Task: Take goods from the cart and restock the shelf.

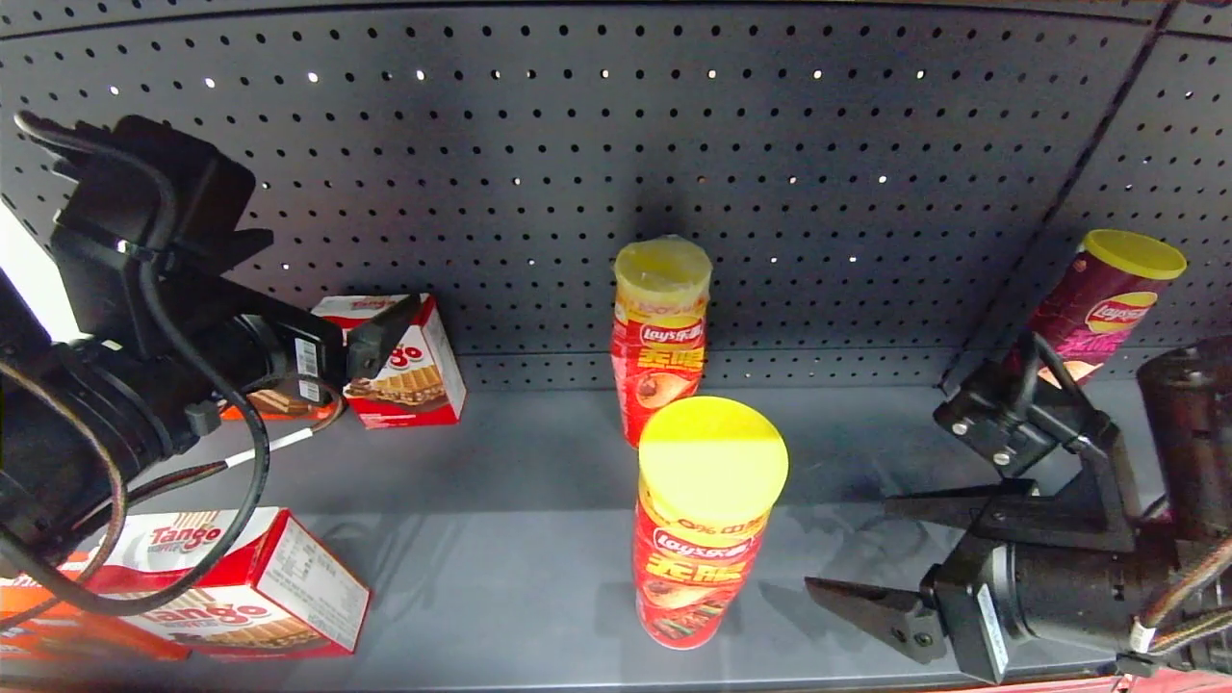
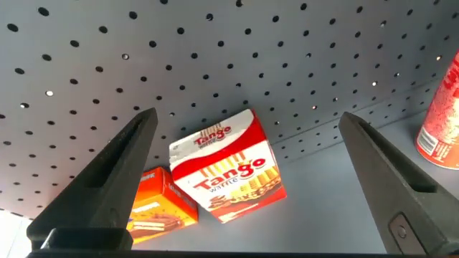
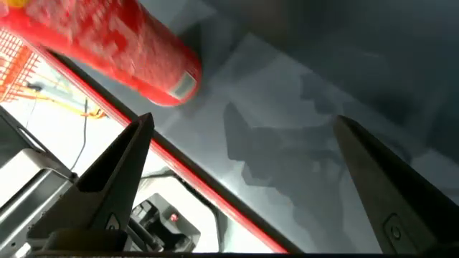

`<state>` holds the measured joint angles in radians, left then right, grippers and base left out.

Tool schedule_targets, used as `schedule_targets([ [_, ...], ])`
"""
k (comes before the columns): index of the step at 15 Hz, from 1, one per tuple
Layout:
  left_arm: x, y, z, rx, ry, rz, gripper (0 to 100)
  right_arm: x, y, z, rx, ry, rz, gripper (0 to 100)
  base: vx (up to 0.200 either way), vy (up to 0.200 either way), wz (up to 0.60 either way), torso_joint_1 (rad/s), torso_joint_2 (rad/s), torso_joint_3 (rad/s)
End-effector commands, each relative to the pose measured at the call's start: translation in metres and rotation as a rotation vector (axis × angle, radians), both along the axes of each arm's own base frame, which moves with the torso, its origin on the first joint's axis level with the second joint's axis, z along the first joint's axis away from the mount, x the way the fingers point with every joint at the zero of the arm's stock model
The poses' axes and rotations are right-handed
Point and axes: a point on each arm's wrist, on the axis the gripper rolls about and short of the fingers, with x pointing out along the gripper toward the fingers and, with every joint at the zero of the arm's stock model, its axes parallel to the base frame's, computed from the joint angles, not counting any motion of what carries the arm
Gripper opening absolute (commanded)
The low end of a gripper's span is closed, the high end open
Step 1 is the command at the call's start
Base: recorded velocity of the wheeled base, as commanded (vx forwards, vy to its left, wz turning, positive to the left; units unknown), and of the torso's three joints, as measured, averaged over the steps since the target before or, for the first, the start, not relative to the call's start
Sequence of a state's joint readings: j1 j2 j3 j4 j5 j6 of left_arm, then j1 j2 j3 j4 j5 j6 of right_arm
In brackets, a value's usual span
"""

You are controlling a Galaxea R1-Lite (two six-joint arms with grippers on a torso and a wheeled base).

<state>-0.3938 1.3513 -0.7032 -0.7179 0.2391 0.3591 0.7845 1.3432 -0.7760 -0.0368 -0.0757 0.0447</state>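
Note:
A red chip can with a yellow lid stands near the front of the grey shelf. A second such can stands behind it, by the pegboard. My right gripper is open and empty, just right of the front can and apart from it. In the right wrist view that gripper hangs over the shelf's front edge, with the can off to one side. My left gripper is open and empty, in front of a red-and-white wafer box at the back left. The left wrist view shows this box between and beyond the spread fingers.
A purple chip can leans at the back right corner. Another wafer box lies at the front left. An orange box sits beside the back wafer box. Bare shelf lies between the boxes and the cans. A red strip edges the shelf front.

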Motion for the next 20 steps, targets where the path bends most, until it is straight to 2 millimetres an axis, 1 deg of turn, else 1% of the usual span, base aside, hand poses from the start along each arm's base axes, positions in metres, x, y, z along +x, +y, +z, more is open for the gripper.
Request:
schedule_targets([
  [1, -0.001, 0.000, -0.002, 0.002, 0.006, -0.002, 100, 0.009, 0.014, -0.007, -0.029, 0.028, 0.014, 100, 0.000, 0.000, 0.00, 0.000, 0.00, 0.000],
  [5, -0.001, -0.001, -0.002, 0.002, 0.006, -0.008, 100, 0.021, 0.026, -0.010, -0.054, 0.031, 0.025, 100, 0.000, 0.000, 0.00, 0.000, 0.00, 0.000],
  [11, -0.002, -0.001, -0.004, 0.003, 0.003, -0.008, 100, 0.032, 0.038, -0.011, -0.071, 0.029, 0.034, 100, 0.000, 0.000, 0.00, 0.000, 0.00, 0.000],
  [15, -0.003, -0.001, -0.004, 0.003, 0.003, -0.011, 100, 0.035, 0.041, -0.011, -0.064, 0.022, 0.034, 100, 0.000, 0.000, 0.00, 0.000, 0.00, 0.000],
  [18, -0.003, -0.001, -0.004, 0.002, 0.005, -0.011, 100, 0.033, 0.039, -0.010, -0.058, 0.013, 0.031, 100, 0.000, 0.000, 0.00, 0.000, 0.00, 0.000],
  [19, -0.003, -0.001, -0.004, 0.003, 0.008, -0.011, 100, 0.031, 0.035, -0.006, -0.042, -0.003, 0.028, 100, 0.000, 0.000, 0.00, 0.000, 0.00, 0.000],
  [20, -0.013, 0.003, 0.004, -0.012, -0.021, -0.013, 100, 0.020, 0.022, 0.006, 0.004, -0.048, 0.020, 100, 0.000, 0.000, 0.00, 0.000, 0.00, 0.000],
])
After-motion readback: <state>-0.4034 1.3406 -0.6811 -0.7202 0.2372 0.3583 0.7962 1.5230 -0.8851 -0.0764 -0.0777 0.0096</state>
